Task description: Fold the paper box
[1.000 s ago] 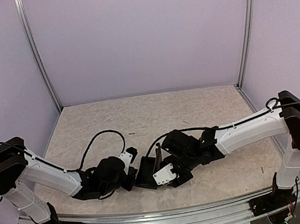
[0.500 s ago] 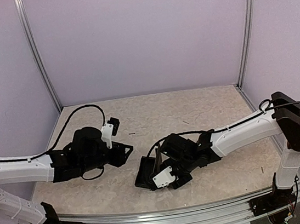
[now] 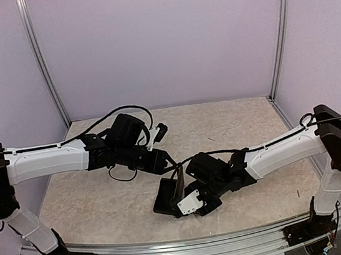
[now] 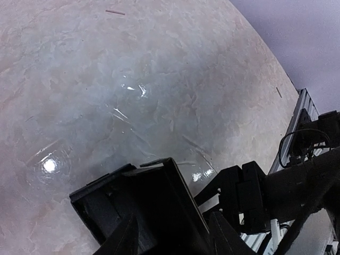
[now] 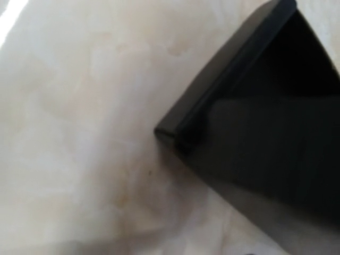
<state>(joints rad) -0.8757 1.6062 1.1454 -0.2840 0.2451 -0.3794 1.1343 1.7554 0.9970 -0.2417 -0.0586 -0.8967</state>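
L pincer (image 4: 172, 238) w/ jaws apart just over paper box (image 3: 166, 198) on desk (image 3: 104, 196); R pincer (image 3: 184, 197) at box, grip can't tell.

The paper box (image 3: 166, 198) is black, the table (image 3: 105, 202) beige-marbled (walls (image 3: 159, 41) lilac).

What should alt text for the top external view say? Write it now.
A partly folded black paper box lies on the marbled table near the front centre, one flap standing up. The right gripper is at its right side; the left gripper hovers open by its far edge.
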